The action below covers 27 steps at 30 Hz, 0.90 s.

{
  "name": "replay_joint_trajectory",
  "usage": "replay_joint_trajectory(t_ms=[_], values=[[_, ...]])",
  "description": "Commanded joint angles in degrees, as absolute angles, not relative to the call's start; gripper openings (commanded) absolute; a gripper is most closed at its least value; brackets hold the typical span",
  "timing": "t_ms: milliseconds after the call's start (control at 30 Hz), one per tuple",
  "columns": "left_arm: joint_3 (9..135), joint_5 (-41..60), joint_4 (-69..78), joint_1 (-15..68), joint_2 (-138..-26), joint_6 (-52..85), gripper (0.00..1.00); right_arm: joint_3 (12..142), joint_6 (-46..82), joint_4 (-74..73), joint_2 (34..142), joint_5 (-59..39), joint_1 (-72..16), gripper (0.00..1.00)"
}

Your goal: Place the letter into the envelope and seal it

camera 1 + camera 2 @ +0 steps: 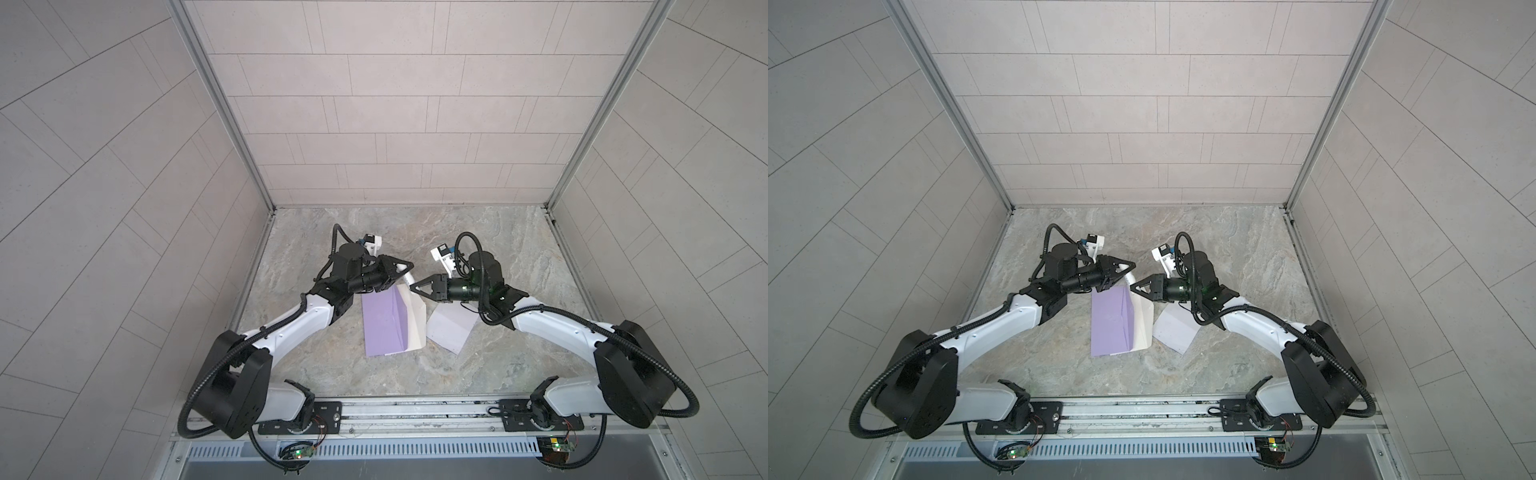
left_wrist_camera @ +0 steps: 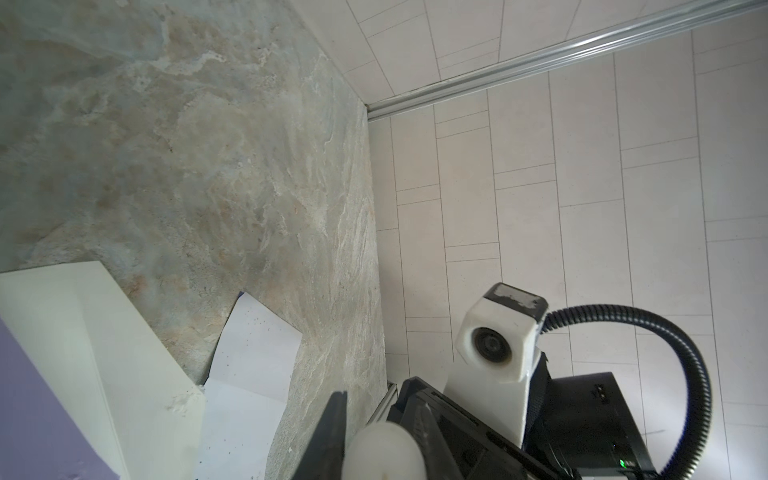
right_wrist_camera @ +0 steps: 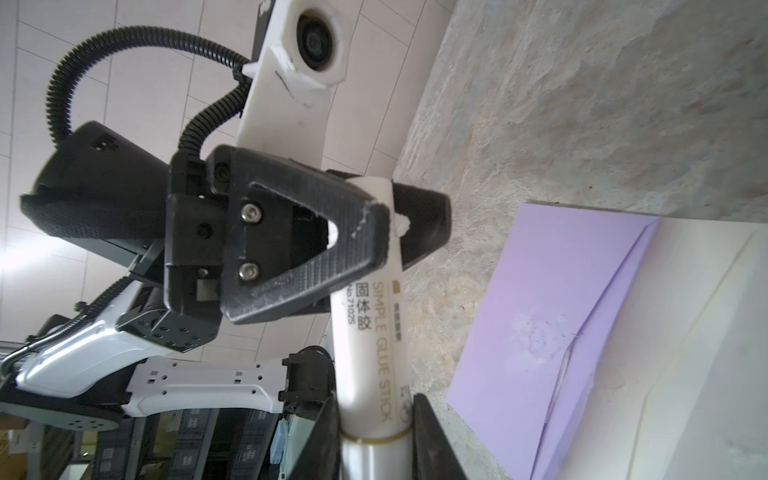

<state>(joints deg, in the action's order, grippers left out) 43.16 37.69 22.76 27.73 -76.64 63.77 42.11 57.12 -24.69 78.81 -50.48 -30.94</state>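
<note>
Grey tiled walls (image 1: 415, 104) stand around a stone-patterned worktop (image 1: 498, 257). On the left side, the left gripper (image 1: 401, 270) is closed around one end of a white glue stick (image 3: 374, 353) and hangs above the far right corner of the envelope (image 1: 380, 324). The purple envelope lies flat in the middle of the worktop in both top views. Its long axis runs from the near side to the far side, a little tilted, and its white flap (image 1: 415, 324) is open toward the right. The right gripper (image 1: 415, 287) is closed around the other end of the glue stick, so the stick's long axis runs straight between the two grippers. The letter (image 1: 451, 330), a pale sheet, lies just right of the flap, partly under the right arm.
</note>
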Motion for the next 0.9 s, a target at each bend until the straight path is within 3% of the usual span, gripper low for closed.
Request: replay_joint_trajectory(t_ms=[0, 100, 167, 233, 367, 567, 867], values=[[40.6, 43.6, 38.5, 27.8, -72.0, 61.0, 0.0, 40.7, 63.8, -27.5, 78.2, -47.5, -28.8, 0.0], [40.0, 45.0, 41.7, 27.5, -71.9, 63.4, 0.0, 42.5, 58.8, -19.1, 76.0, -45.1, -29.3, 0.02], [40.9, 44.6, 40.5, 27.6, -72.6, 64.1, 0.0, 47.1, 49.3, -3.9, 74.0, -39.9, -31.5, 0.3], [42.6, 42.7, 36.8, 27.5, -73.3, 64.4, 0.0, 53.0, 40.1, 9.4, 73.0, -31.9, -35.4, 0.41], [48.9, 37.8, 19.1, 27.8, -75.5, 62.0, 0.0, 61.5, 31.6, 24.2, 73.4, -14.5, -42.5, 0.44], [57.2, 36.8, 3.7, 28.1, -79.6, 64.9, 0.0, 65.6, 28.9, 31.1, 74.8, 6.2, -48.7, 0.44], [61.8, 35.2, -6.6, 29.4, -81.3, 65.7, 0.0, 65.1, 26.9, 27.7, 75.4, 6.6, -49.9, 0.42]])
